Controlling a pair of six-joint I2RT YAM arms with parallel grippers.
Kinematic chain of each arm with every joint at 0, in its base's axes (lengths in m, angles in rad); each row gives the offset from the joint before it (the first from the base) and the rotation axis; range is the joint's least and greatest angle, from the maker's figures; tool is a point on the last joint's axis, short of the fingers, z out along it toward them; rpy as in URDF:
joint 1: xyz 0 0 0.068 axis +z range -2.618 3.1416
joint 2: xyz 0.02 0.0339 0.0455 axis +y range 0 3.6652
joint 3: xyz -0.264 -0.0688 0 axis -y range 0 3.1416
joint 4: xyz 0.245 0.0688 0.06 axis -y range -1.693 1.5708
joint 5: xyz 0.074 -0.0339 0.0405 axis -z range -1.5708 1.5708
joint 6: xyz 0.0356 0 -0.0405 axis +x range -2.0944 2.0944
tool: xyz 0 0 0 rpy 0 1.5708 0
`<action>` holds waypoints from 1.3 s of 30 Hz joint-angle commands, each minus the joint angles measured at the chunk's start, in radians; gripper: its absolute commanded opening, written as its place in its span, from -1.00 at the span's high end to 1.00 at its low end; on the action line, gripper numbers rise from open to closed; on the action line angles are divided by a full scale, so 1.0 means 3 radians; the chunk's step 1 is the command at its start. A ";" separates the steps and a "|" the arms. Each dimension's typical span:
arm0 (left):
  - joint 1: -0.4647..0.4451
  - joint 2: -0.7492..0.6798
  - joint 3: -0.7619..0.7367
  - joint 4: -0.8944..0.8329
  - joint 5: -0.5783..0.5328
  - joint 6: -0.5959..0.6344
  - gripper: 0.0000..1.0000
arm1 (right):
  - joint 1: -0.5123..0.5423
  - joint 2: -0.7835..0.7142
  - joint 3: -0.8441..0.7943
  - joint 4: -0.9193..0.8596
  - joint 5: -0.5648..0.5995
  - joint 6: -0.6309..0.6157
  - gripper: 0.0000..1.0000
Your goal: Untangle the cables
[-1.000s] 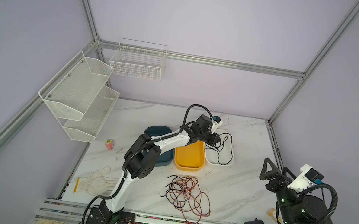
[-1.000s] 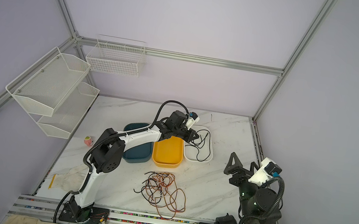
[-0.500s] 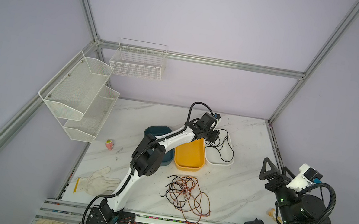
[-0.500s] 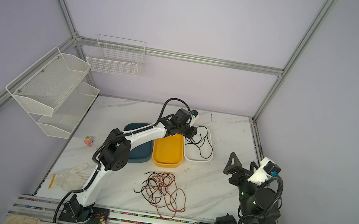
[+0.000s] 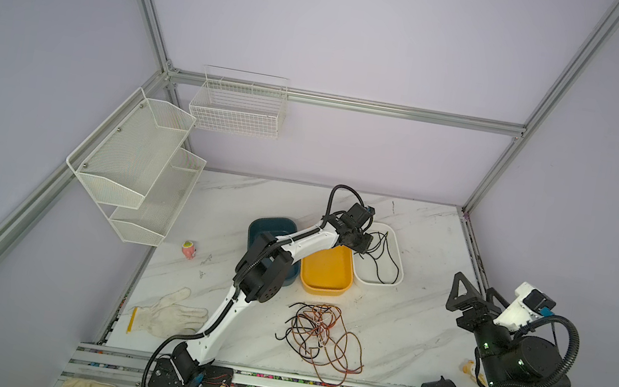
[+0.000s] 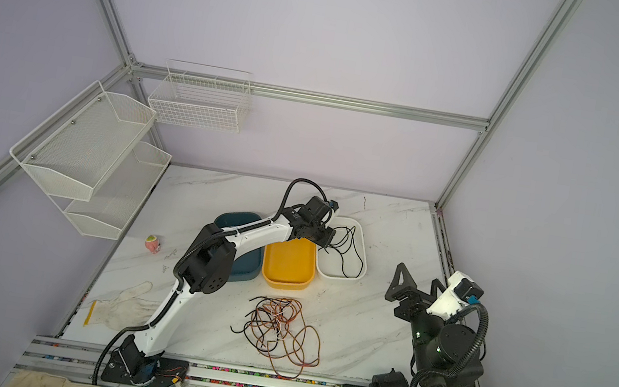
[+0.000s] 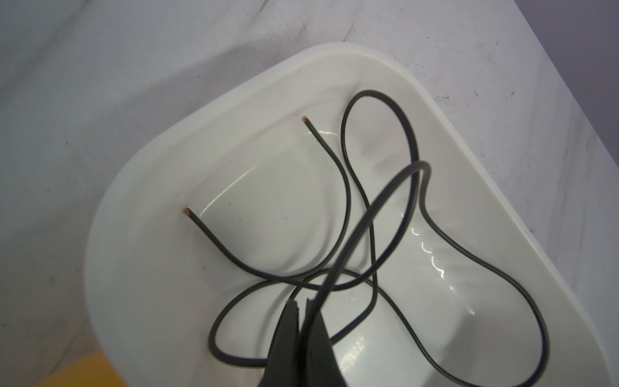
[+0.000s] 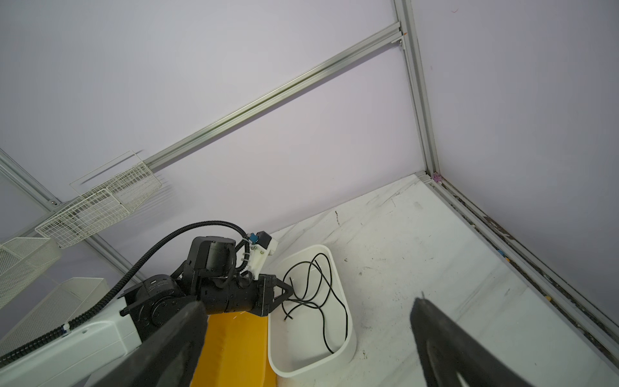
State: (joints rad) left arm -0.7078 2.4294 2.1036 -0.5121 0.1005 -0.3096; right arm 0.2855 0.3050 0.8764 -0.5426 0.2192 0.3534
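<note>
Left arm (image 5: 310,241) outstretched, left fingers (image 7: 287,338) pinched together; right arm (image 5: 525,363) folded, right fingers (image 8: 449,345) spread.

Blue bin (image 5: 271,227), yellow bin (image 5: 325,268), white bin (image 5: 378,282) in 1 row; white glove (image 5: 170,317) apart.

A black cable (image 7: 355,238) is looped in the white tray (image 7: 117,274); black, orange-brown and white cables (image 5: 319,331) are tangled on the tabletop (image 5: 413,324).

The left arm (image 5: 226,318) has white links, black joints and a ribbed black hose (image 5: 329,206). The right arm (image 5: 533,364) is black with green lights and a white camera mount (image 5: 517,311). The right gripper (image 5: 473,283) has triangular fingers (image 5: 451,295).
</note>
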 commanded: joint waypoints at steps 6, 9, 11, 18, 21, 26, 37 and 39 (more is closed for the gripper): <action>0.0027 -0.0105 0.0350 -0.0052 -0.0008 0.0095 0.78 | -0.0049 0.0018 -0.0049 0.0086 -0.0048 -0.0049 -0.95; 0.0026 -0.0135 0.0381 -0.0057 0.0029 0.0095 0.58 | -0.0059 0.0024 -0.0045 0.0086 -0.0058 -0.0054 -0.95; 0.0023 -0.0157 0.0406 -0.0058 0.0067 0.0092 0.50 | -0.0062 0.0029 -0.0045 0.0086 -0.0070 -0.0055 -0.95; 0.0024 -0.0294 0.0492 -0.0052 0.0058 0.0127 0.31 | -0.0082 0.0029 -0.0042 0.0086 -0.0076 -0.0061 -0.95; 0.0024 -0.0401 0.0534 -0.0039 0.0030 0.0166 0.09 | -0.0084 0.0064 -0.0018 0.0054 -0.0053 -0.0057 -0.95; 0.0031 -0.0643 0.0495 0.0055 -0.0071 0.0300 -0.41 | -0.0092 0.0155 0.0014 0.0014 -0.0066 -0.0051 -0.95; 0.0308 -0.1792 -0.0588 0.0721 -0.0155 0.0140 -1.00 | -0.0089 0.0679 0.0177 -0.0006 -0.0598 -0.0137 -0.95; 0.0409 -0.2097 -0.0952 0.0917 -0.0146 0.0006 -1.00 | -0.0088 0.0868 0.0242 -0.0056 -0.0714 -0.0165 -0.95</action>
State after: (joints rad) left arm -0.6273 1.8950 1.9438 -0.3496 0.0727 -0.2447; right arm 0.2623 0.5079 0.9131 -0.5449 0.0902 0.3286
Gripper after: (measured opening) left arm 0.999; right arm 0.977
